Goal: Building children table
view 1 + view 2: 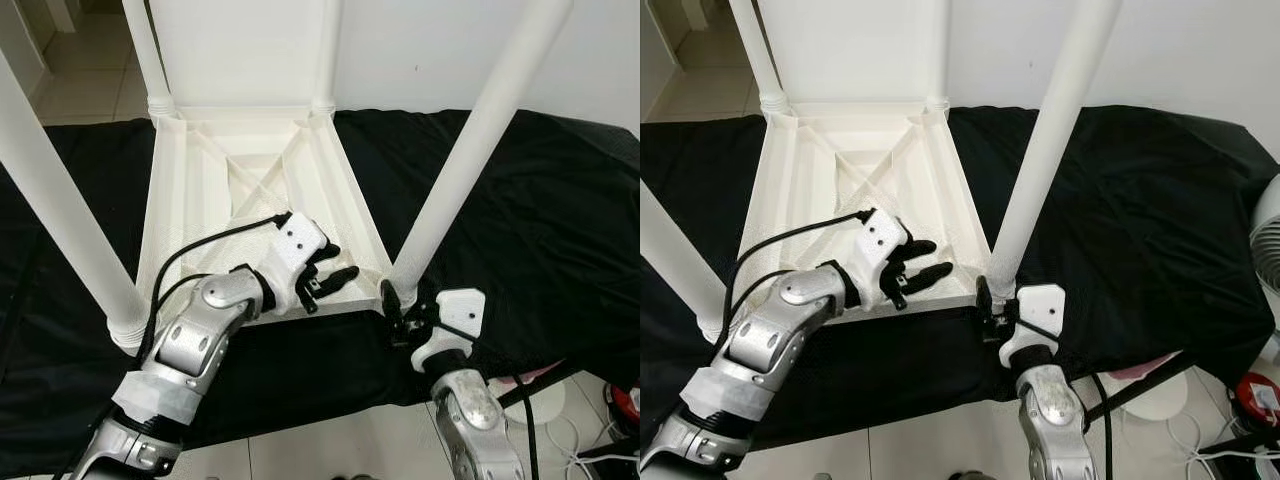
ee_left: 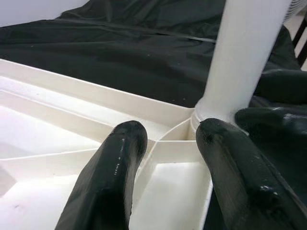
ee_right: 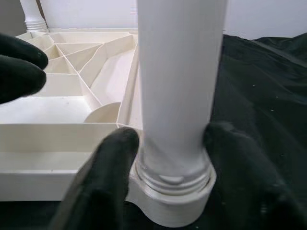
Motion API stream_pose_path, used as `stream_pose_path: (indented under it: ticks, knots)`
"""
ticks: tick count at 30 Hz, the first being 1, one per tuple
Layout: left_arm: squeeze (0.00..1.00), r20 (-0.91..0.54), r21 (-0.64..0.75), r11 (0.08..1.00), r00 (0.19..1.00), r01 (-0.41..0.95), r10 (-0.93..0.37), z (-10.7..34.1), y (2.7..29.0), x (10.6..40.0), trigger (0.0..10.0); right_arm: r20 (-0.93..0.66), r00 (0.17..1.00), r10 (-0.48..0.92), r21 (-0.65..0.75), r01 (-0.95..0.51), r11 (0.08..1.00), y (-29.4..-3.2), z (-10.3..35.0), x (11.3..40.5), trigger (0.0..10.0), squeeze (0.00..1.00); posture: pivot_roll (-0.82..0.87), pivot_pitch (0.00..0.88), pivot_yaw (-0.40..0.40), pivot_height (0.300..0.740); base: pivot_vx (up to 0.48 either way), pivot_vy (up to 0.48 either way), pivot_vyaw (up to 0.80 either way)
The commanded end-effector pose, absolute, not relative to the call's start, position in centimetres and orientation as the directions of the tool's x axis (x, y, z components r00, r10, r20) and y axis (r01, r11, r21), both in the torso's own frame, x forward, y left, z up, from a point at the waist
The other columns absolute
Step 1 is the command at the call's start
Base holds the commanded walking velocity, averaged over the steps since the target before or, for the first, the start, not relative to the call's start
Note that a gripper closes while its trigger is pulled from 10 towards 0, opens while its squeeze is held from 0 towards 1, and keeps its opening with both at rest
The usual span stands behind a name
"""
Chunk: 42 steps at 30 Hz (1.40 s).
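Gripping the table leg [image 3: 180, 86] at its base — right hand [image 3: 168, 167]; left hand [image 1: 325, 280] released, leg tops cropped.

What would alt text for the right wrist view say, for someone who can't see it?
The right gripper has its two black fingers on either side of a white table leg, just above its socket in the upturned white tabletop. A black cloth lies underneath.
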<state>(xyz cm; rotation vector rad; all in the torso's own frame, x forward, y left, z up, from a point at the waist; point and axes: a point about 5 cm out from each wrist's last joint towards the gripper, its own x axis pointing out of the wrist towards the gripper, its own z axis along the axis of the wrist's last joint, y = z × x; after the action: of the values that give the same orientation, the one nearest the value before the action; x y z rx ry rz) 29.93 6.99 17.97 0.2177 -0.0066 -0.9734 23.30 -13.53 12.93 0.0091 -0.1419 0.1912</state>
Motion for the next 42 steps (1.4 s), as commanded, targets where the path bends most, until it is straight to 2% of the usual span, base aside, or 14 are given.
stream_pose_path:
  ticks: [1, 5, 6, 7, 8, 9, 12, 17, 26, 31, 35, 40, 42]
  knots:
    - [0.00, -0.083, 0.177, 0.560, 0.580, 0.809, -0.811, 18.1, 7.1, 30.0, 10.0, 0.151, 0.962, 0.225, -0.004, -0.227, 0.974, -13.2, 13.1, 23.1, 0.0, 0.00, 0.06, 0.066, -0.041, 0.740, 0.000, 0.000, 0.00]
    - [0.00, -0.081, 0.178, 0.576, 0.595, 0.798, -0.800, 18.1, 7.4, 30.1, 10.0, 0.160, 0.934, 0.320, 0.001, -0.325, 0.946, -12.1, 13.4, 23.2, 0.0, 0.00, 0.06, 0.058, -0.040, 0.740, 0.000, 0.000, 0.00]
    - [0.00, -0.080, 0.178, 0.579, 0.599, 0.795, -0.797, 18.1, 7.4, 30.2, 10.0, 0.158, 0.922, 0.354, -0.006, -0.358, 0.934, -11.7, 13.5, 23.3, 3.5, 0.00, 0.06, 0.058, -0.040, 0.740, 0.000, 0.000, 0.00]
    - [0.00, -0.077, 0.178, 0.583, 0.602, 0.793, -0.795, 18.1, 7.4, 30.2, 10.0, 0.152, 0.911, 0.384, -0.007, -0.387, 0.922, -11.3, 13.5, 23.3, 7.8, 0.00, 0.06, 0.058, -0.041, 0.740, 0.000, 0.000, 0.00]
    - [0.00, -0.077, 0.178, 0.583, 0.602, 0.793, -0.795, 18.1, 7.4, 30.2, 10.0, 0.152, 0.911, 0.384, -0.007, -0.387, 0.922, -11.3, 13.5, 23.3, 7.8, 0.00, 0.06, 0.058, -0.041, 0.740, 0.000, 0.000, 0.00]
    - [0.00, -0.077, 0.177, 0.586, 0.605, 0.791, -0.792, 18.0, 7.5, 30.2, 10.0, 0.145, 0.896, 0.420, -0.003, -0.424, 0.906, -10.9, 13.5, 23.4, 10.0, 0.00, 0.06, 0.058, -0.041, 0.740, 0.000, 0.000, 0.00]
    - [0.00, -0.088, 0.174, 0.584, 0.603, 0.793, -0.793, 17.7, 7.6, 30.0, 10.0, 0.141, 0.857, 0.496, -0.012, -0.499, 0.867, -10.3, 13.6, 23.6, 10.0, 0.00, 0.05, 0.052, -0.039, 0.740, 0.000, 0.000, 0.00]
    - [0.00, -0.098, 0.172, 0.583, 0.602, 0.794, -0.792, 17.4, 7.7, 29.9, 10.0, 0.135, 0.831, 0.540, -0.037, -0.540, 0.841, -10.3, 13.8, 23.9, 10.0, 0.00, 0.05, 0.051, -0.037, 0.740, 0.000, 0.000, 0.00]
    - [0.00, -0.114, 0.178, 0.612, 0.634, 0.771, -0.765, 17.1, 9.2, 30.1, 10.0, 0.107, 0.816, 0.569, -0.030, -0.569, 0.822, -11.4, 13.4, 22.9, 10.0, 0.00, 0.05, 0.045, -0.044, 0.740, 0.000, 0.000, 0.00]
    - [0.00, -0.130, 0.192, 0.633, 0.659, 0.750, -0.741, 17.0, 10.5, 30.4, 10.0, 0.100, 0.735, 0.671, -0.006, -0.674, 0.739, -11.0, 13.8, 21.3, 10.0, 0.00, 0.04, 0.043, -0.042, 0.740, 0.000, 0.000, 0.00]
    - [0.00, -0.137, 0.207, 0.641, 0.670, 0.739, -0.729, 17.2, 11.4, 30.7, 10.0, 0.096, 0.695, 0.712, -0.008, -0.715, 0.699, -10.9, 14.1, 21.2, 10.0, 0.00, 0.05, 0.045, -0.045, 0.740, 0.000, 0.000, 0.00]
    - [0.00, -0.145, 0.222, 0.647, 0.681, 0.729, -0.718, 17.3, 12.0, 30.9, 10.0, 0.104, 0.688, 0.718, -0.020, -0.720, 0.693, -10.9, 14.4, 21.5, 10.0, 0.00, 0.05, 0.047, -0.041, 0.740, 0.000, 0.000, 0.00]
    - [0.00, -0.182, 0.266, 0.654, 0.704, 0.708, -0.687, 17.2, 13.4, 31.2, 10.0, 0.135, 0.722, 0.679, -0.045, -0.680, 0.732, -11.4, 14.9, 23.3, 10.0, 0.00, 0.06, 0.053, -0.039, 0.740, 0.000, 0.000, 0.00]
